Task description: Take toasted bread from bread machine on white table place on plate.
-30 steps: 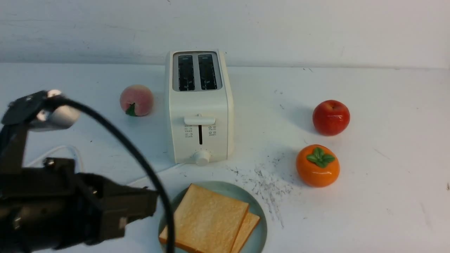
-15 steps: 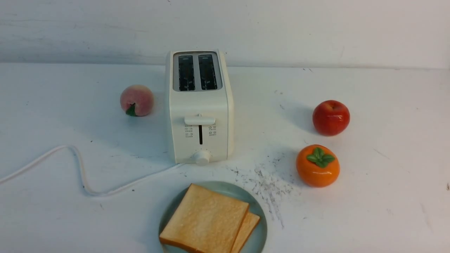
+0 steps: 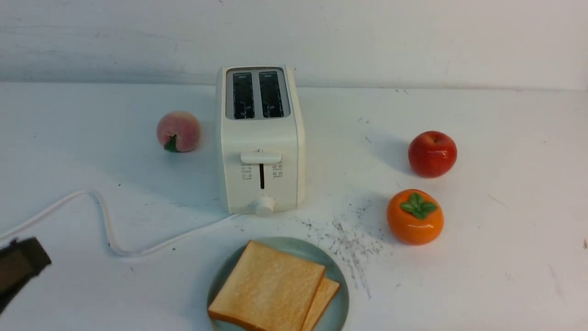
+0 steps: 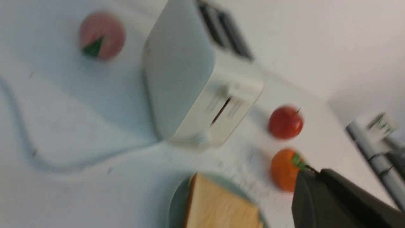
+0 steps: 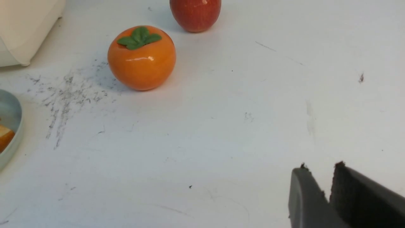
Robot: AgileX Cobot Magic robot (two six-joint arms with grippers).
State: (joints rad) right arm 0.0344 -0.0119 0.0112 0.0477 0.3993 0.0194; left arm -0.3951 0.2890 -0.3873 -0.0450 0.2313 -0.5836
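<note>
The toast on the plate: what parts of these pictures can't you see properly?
- Lower golden-tan square toast slice: front view, mostly covered by the upper slice.
- Round pale blue-green plate: front view, near side cut off by the picture's edge.
- Cream-white boxy toaster: left wrist view, blurred, printed icons unreadable.
- Left hand: front view, mostly off-frame.

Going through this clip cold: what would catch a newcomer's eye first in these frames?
The cream-white toaster standing mid-table with both slots empty, and straight in front of it the blue-green plate carrying two stacked slices of toast. Next come the bright fruits: a red apple and an orange persimmon to the toaster's right, a peach to its left.
</note>
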